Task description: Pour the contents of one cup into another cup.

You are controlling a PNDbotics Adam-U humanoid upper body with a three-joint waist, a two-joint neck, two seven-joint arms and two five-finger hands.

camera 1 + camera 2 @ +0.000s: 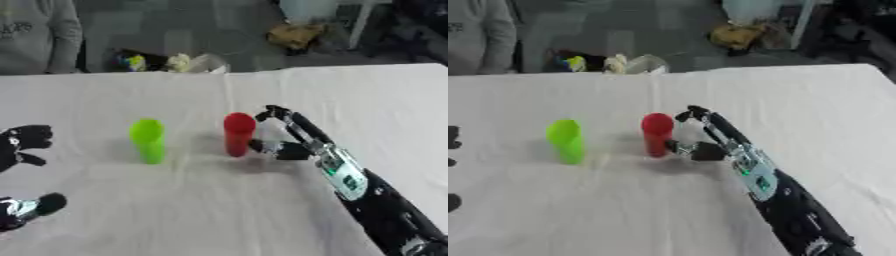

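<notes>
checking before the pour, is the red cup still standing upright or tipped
Upright. The red cup stands on the white table beside the green cup, the right hand open around it. Its contents cannot be seen.

The desk (114, 210) is covered by a white cloth. Beyond its far edge, a clear bag (206, 63), small colourful objects (133, 62) and a yellowish bundle (296, 34) are seen on the floor.

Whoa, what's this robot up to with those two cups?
It's about to pick one up. Its right hand has reached beside the red cup, fingers spread open around it, not yet closed. The green cup stands upright to the left, apart and untouched. Both sit on the white table. The left hand waits open at the left edge. Nothing has been poured so far, and I can't see what's inside either cup.
</notes>
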